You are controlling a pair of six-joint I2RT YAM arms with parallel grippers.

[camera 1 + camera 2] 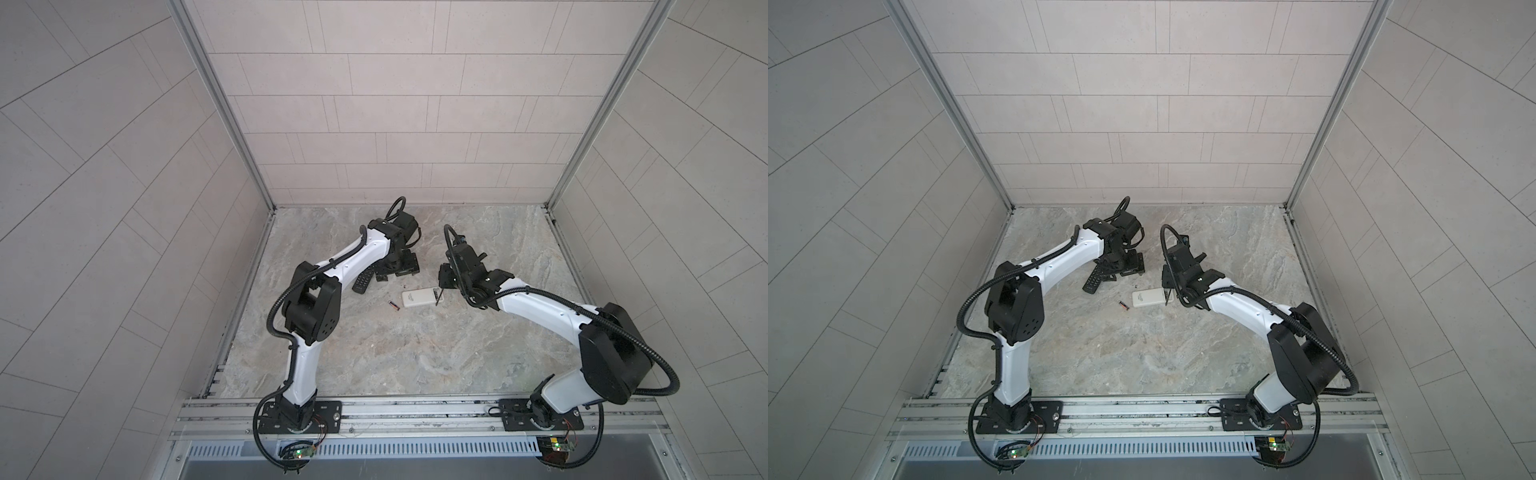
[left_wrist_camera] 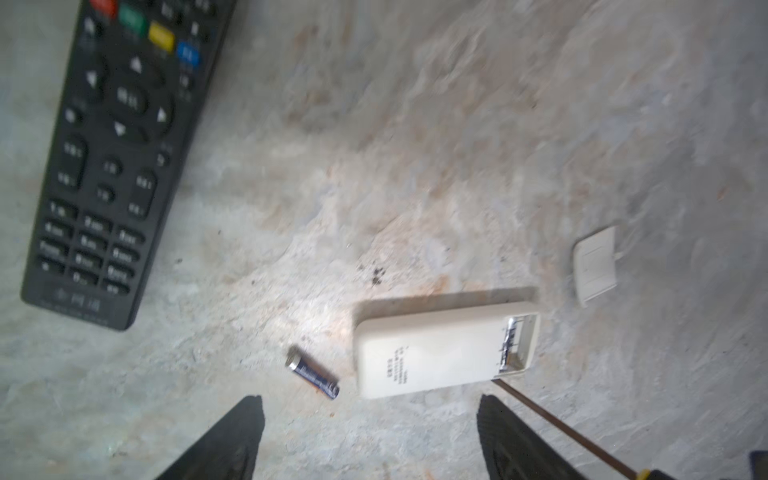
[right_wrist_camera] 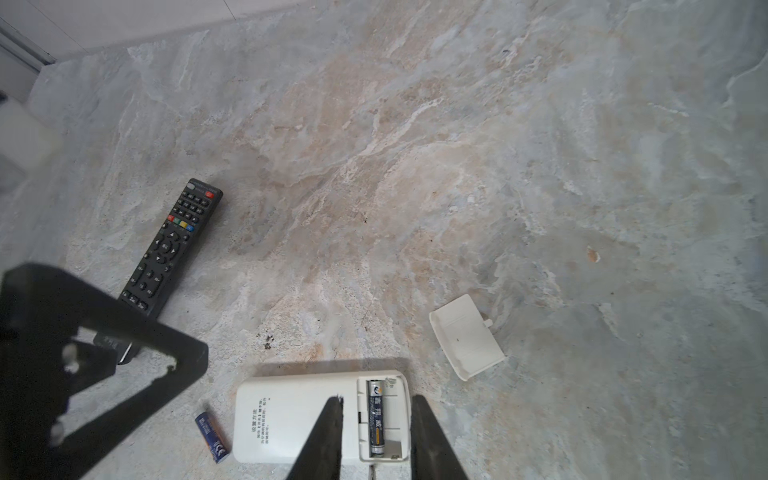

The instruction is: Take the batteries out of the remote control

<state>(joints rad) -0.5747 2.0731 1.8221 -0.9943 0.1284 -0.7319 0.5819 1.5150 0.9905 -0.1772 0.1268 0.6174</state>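
Left arm (image 1: 356,258) holds its jaws wide, right arm (image 1: 540,302) pinched.

— What kind of place is this?
— A robot lab, a walled test booth. A left arm (image 1: 303,365) and a right arm (image 1: 536,305) are bolted to a metal rail (image 1: 415,409) at the front.
— And around them?
— Pale panel walls (image 1: 374,124) on three sides, joined by aluminium posts (image 1: 225,108), boxing in a stone-patterned tabletop (image 1: 395,353). Bare circuit boards (image 1: 557,445) with green lights hang below the rail.
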